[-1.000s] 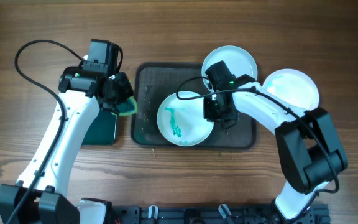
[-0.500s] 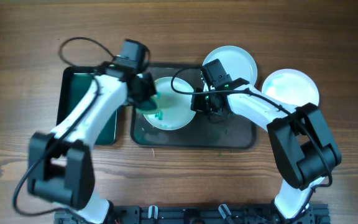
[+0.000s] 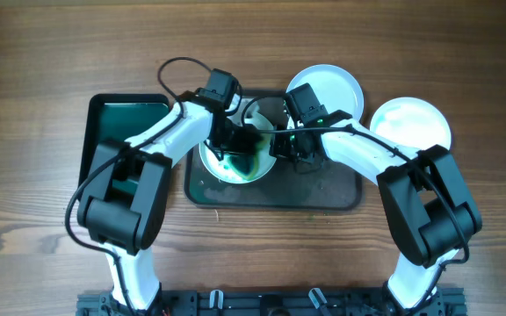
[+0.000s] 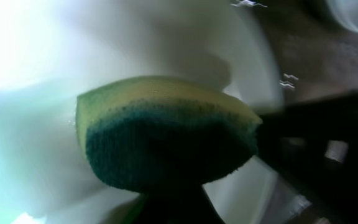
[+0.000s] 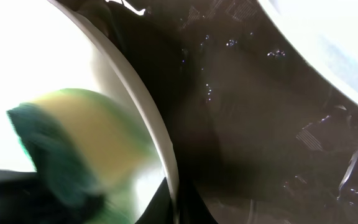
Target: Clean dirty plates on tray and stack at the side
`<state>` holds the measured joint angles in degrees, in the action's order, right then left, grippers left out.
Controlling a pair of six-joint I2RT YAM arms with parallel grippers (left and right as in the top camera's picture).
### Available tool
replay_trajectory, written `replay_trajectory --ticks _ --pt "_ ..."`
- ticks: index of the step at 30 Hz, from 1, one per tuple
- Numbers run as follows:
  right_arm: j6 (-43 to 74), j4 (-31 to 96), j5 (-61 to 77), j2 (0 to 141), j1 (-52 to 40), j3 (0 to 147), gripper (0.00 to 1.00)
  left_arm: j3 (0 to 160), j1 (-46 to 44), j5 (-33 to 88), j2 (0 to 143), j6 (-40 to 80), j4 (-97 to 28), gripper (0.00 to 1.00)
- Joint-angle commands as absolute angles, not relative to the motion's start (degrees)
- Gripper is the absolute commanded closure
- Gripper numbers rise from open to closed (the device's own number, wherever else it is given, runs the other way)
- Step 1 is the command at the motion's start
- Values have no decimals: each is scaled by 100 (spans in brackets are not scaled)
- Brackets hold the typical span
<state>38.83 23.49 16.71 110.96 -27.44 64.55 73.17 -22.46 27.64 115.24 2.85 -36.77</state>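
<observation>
A white plate (image 3: 218,168) with teal-green smears sits at the left end of the dark grey tray (image 3: 323,186). My left gripper (image 3: 242,140) is shut on the yellow-green sponge (image 4: 166,137) and presses it onto this plate (image 4: 30,162). My right gripper (image 3: 279,146) is shut on the plate's right rim (image 5: 161,146); the sponge (image 5: 79,146) shows blurred beyond the rim. A second white plate (image 3: 334,88) overlaps the tray's far right corner. A pale blue plate (image 3: 413,123) lies on the table to the right of the tray.
A smaller black tray with a green inside (image 3: 117,132) stands left of the grey tray. The grey tray's wet dark floor (image 5: 260,124) fills the right wrist view, with another plate's edge (image 5: 334,37) at top right.
My left arm has swung right from the small black tray, carrying the sponge onto the smeared plate. My right gripper has shifted the plate left on the tray and now holds its rim.
</observation>
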Motion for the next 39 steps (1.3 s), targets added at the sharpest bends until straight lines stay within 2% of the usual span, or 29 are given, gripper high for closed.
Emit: replay_trajectory --ticks 1,3,6,10,12,14,15,19,21,24,26,28,32,35,39 --pt "3896 2405 1664 11417 -2768 6351 96 7251 -2383 2596 11690 622 -3273 96" --pt "3898 2410 1664 11417 -2768 6351 96 7251 -2383 882 11690 1540 -3332 96" --pt "3894 2414 1662 11417 -2768 6351 96 7251 -2383 -2294 11690 3188 -3994 96" --pt "3852 2440 1662 11417 -2768 6351 96 7253 -2383 -3656 11688 3415 -4473 96" --pt "3857 2436 1662 11417 -2768 6351 96 7251 -2390 -3658 11688 3411 -4589 96" --pt "3861 2432 1662 11417 -2768 6351 96 7251 -2416 -2620 11688 2803 -4545 96" --pt "3859 2434 1664 11417 -2768 6351 96 7251 -2427 -1664 11690 2233 -4431 96" --pt "3859 2440 1664 11417 -2768 6351 96 7251 -2427 3382 11690 -244 -4244 96" --pt "3859 2443 1664 11417 -2768 6351 96 7251 -2427 4523 11690 -598 -4097 96" --pt "3859 2460 1667 11417 -2768 6351 96 7251 -2423 4132 11690 -108 -3415 96" --pt "3857 2467 1667 11417 -2768 6351 96 7251 -2423 2849 11690 860 -2902 96" --pt "3857 2469 1667 11417 -2768 6351 96 7251 -2423 1079 11690 1791 -2582 96" --pt "3854 2469 1664 11417 -2768 6351 96 7251 -2423 -1695 11690 3291 -2661 96" --pt "3854 2469 1664 11417 -2768 6351 96 7251 -2423 -2582 11690 4180 -3022 96" --pt "3854 2469 1664 11417 -2768 6351 95 7251 -2423 -2672 11690 4947 -3870 96"
